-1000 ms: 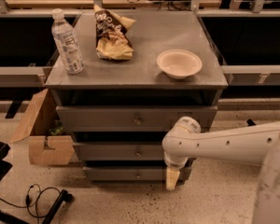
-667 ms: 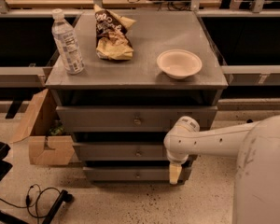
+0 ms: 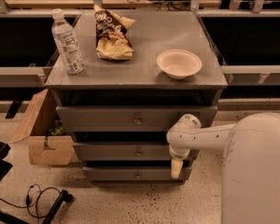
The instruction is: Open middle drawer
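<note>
Your gripper [image 3: 176, 168] hangs pointing down off the pale arm [image 3: 200, 136], low at the right end of the cabinet [image 3: 140, 78], with its tip in front of the two lower drawer fronts. Whether it is spread or closed I cannot tell.

The middle drawer [image 3: 112, 151] looks shut. It sits between the taller top drawer [image 3: 98, 118] and the slim bottom drawer [image 3: 112, 173]. Its knob [image 3: 138, 151] is at the centre of the front, well to the left of your gripper.

The biggest risk, as I judge it, is the arm itself. It lies right across the cabinet's right side, so a sideways sweep toward the knob could shove the whole unit. That would rock the water bottle [image 3: 67, 43] standing upright near the left edge of the top.

Next, the three knobs are stacked in one column and look alike, so a small height error puts you on the wrong drawer. Last, the knob is tiny and round, and an off-centre grab would probably slip off when you pull.

As for what you cannot see, the robot's body [image 3: 256, 171] blocks the lower right of the scene. The arm also covers the right ends of the two lower fronts. Nothing inside any drawer shows, and the gripper's tip reads only as a pale stub.
</note>
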Tool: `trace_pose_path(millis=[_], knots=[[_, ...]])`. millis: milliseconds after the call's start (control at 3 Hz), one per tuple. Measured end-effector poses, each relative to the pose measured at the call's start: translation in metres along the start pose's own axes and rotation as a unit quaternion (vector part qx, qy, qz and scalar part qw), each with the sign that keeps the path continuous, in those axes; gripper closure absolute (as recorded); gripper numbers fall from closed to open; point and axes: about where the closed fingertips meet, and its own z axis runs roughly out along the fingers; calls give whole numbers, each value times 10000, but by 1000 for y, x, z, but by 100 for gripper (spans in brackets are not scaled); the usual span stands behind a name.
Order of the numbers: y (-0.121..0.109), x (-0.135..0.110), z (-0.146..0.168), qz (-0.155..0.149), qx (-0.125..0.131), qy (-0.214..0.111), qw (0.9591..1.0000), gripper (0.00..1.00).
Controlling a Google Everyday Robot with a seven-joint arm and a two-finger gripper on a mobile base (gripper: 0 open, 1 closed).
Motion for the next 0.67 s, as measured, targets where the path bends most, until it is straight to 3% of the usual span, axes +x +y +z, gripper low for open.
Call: trace_pose_path(millis=[333, 667], knots=[[0, -4, 13, 47, -136, -46, 9999, 25], [3, 12, -4, 166, -133, 99, 9997, 56]])
